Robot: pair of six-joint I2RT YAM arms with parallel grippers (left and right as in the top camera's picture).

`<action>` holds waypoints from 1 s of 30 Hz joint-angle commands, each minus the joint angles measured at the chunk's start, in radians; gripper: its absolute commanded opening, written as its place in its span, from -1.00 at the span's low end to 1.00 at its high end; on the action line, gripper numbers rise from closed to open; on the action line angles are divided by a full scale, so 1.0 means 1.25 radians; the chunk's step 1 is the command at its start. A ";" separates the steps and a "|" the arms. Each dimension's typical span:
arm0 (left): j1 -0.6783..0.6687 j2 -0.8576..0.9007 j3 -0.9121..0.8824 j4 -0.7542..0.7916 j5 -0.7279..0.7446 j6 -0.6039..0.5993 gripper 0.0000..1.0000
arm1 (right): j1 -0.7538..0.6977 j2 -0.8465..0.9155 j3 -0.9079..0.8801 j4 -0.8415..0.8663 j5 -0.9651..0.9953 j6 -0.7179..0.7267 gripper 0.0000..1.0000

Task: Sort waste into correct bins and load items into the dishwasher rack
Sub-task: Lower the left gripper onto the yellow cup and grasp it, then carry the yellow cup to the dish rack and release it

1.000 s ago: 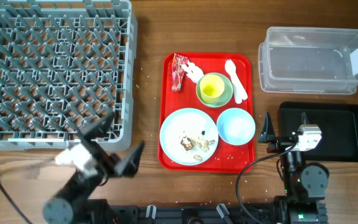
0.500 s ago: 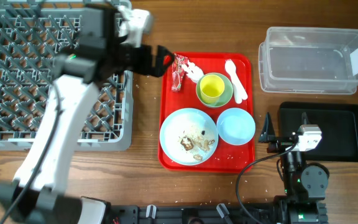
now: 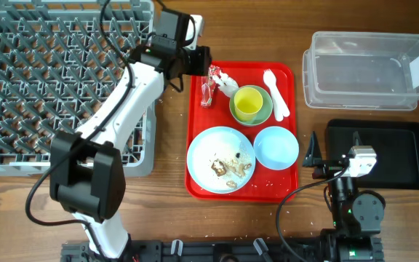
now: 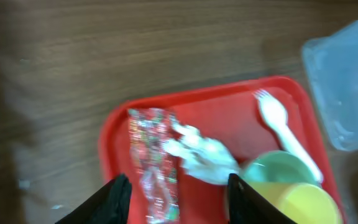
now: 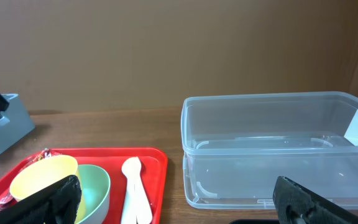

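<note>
My left gripper [image 3: 204, 64] [image 4: 178, 199] hovers at the far left corner of the red serving tray [image 3: 195, 145], open, its fingers either side of the crumpled red-and-white wrapper [image 3: 209, 85] [image 4: 154, 163] without touching it. A white tissue [image 3: 226, 84] [image 4: 204, 152] lies next to the wrapper. The yellow cup [image 3: 250, 102] sits in the green bowl [image 3: 268, 110]. White cutlery [image 3: 276, 91] lies beside them. The pale plate [image 3: 204, 149] carries food scraps [image 3: 228, 169], next to the blue bowl [image 3: 276, 146]. My right gripper [image 3: 334, 144] [image 5: 179, 208] stands open and empty by the black tray [image 3: 388, 156].
The grey dishwasher rack [image 3: 64, 80] fills the left side, and my left arm reaches across its right edge. The clear tub [image 3: 366, 69] [image 5: 278, 149] stands at the far right, behind the black tray. Bare wood lies between the red tray and both bins.
My left arm has swung from the near left table edge, over the rack, to the red tray's far left corner above the wrapper. The right arm has not moved.
</note>
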 commanded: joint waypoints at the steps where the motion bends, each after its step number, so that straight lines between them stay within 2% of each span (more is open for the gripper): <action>1: -0.049 0.005 0.010 -0.028 0.160 -0.029 -0.21 | 0.000 -0.005 -0.001 0.004 0.008 -0.007 1.00; 4: -0.056 -0.038 0.010 -0.049 0.276 -0.029 -0.25 | 0.000 -0.005 -0.001 0.004 0.008 -0.007 1.00; 6: -0.063 -0.079 0.010 -0.084 0.318 0.037 -0.25 | 0.000 -0.005 -0.001 0.004 0.008 -0.007 1.00; 9: -0.131 -0.079 0.010 -0.126 0.221 0.160 -0.20 | 0.000 -0.005 -0.001 0.004 0.008 -0.007 1.00; 11: -0.197 -0.056 0.009 -0.127 0.146 0.181 -0.18 | 0.000 -0.005 -0.001 0.004 0.008 -0.007 1.00; 14: -0.312 -0.029 0.009 -0.113 -0.064 0.181 -0.17 | 0.000 -0.005 -0.001 0.004 0.008 -0.007 0.99; 17: -0.374 -0.007 0.009 -0.097 -0.219 0.181 -0.11 | 0.000 -0.005 -0.001 0.004 0.008 -0.007 1.00; 26: -0.364 0.088 0.009 -0.046 -0.245 0.177 -0.17 | 0.000 -0.005 -0.001 0.004 0.008 -0.007 1.00; 30: -0.364 0.113 0.009 -0.040 -0.245 0.173 -0.41 | 0.000 -0.005 -0.001 0.004 0.008 -0.007 1.00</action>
